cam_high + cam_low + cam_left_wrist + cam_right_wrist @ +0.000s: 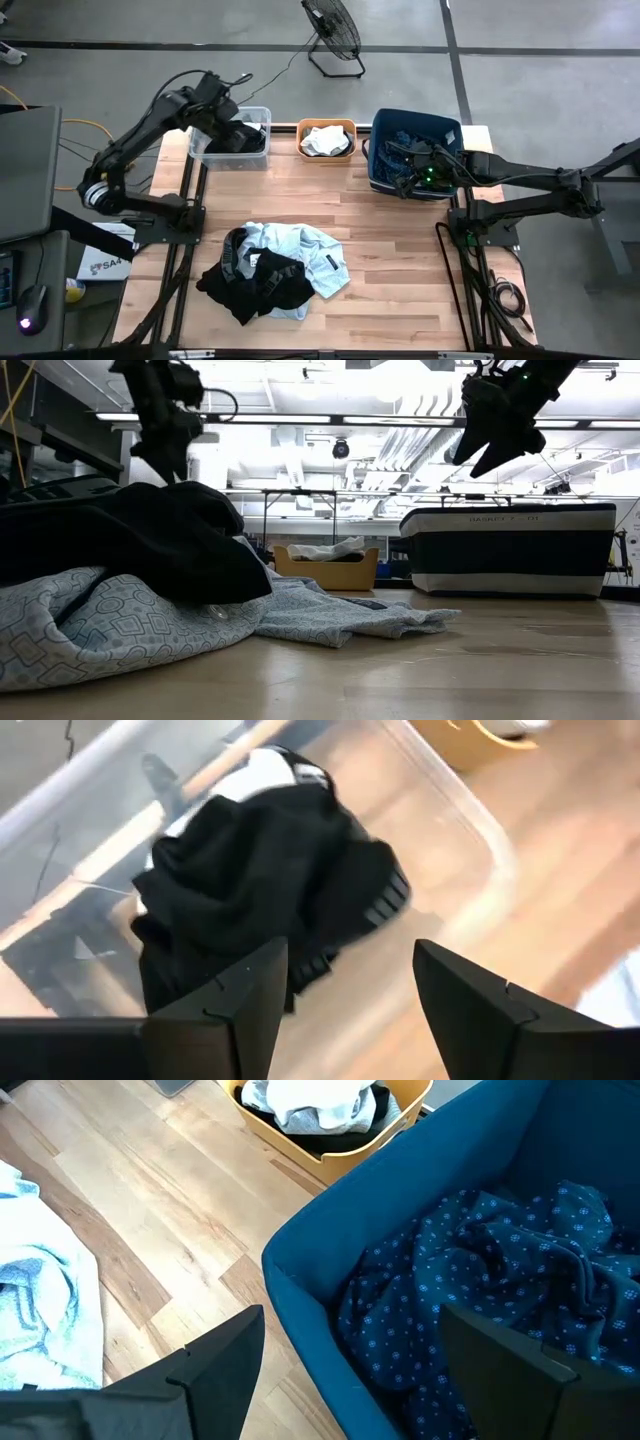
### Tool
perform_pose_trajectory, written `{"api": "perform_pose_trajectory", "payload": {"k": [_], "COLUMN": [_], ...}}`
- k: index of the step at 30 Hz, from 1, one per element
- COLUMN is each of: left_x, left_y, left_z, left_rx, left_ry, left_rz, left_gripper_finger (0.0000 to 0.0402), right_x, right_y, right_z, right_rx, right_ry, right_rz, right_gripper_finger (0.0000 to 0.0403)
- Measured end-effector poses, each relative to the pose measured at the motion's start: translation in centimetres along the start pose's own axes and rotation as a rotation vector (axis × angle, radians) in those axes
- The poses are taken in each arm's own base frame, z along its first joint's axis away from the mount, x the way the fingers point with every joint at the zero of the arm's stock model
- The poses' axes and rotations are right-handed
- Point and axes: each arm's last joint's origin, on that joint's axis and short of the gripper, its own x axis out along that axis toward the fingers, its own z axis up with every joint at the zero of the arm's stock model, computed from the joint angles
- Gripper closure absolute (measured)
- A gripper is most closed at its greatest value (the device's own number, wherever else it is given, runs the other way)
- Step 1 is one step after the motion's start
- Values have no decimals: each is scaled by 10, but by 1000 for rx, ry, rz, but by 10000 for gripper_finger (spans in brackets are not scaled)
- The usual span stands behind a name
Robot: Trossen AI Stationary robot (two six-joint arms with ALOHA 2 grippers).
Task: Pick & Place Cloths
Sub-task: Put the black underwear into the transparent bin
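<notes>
Left tool [345,995] spread, empty — over black cloth [260,890]; right tool [350,1370] spread, empty — over navy cloth [480,1280].

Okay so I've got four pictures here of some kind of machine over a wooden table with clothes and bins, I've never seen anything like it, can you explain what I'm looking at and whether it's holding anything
It is a robot with two dark arms at a wooden table, sorting clothes into bins. One picture looks straight down, one looks level across the tabletop, and two come from cameras on the arms' wrists.

The left gripper hangs open over the clear bin, which holds a black garment. The right gripper hangs open over the dark blue bin, with a navy dotted cloth inside. Neither holds anything.

Between them, the orange bin holds a white cloth. A pile remains on the table: a black piece on a light blue patterned one.
</notes>
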Motion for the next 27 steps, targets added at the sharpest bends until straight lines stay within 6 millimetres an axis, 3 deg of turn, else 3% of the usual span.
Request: {"api": "perform_pose_trajectory", "payload": {"k": [7, 19, 27], "left_x": [-30, -63, -53], "left_y": [-27, -78, -98], "left_z": [-23, -63, -100], "left_rx": [107, 306, 333], "left_ry": [-10, -6, 97], "left_rz": [-78, -249, -329], "left_gripper_finger": [188, 188, 188], "right_x": [0, 0, 0], "right_y": [0, 0, 0], "right_z": [0, 0, 0], "right_rx": [0, 2, 3], "right_ry": [0, 0, 0], "right_rz": [0, 0, 0], "right_gripper_finger": [114, 114, 114]}}
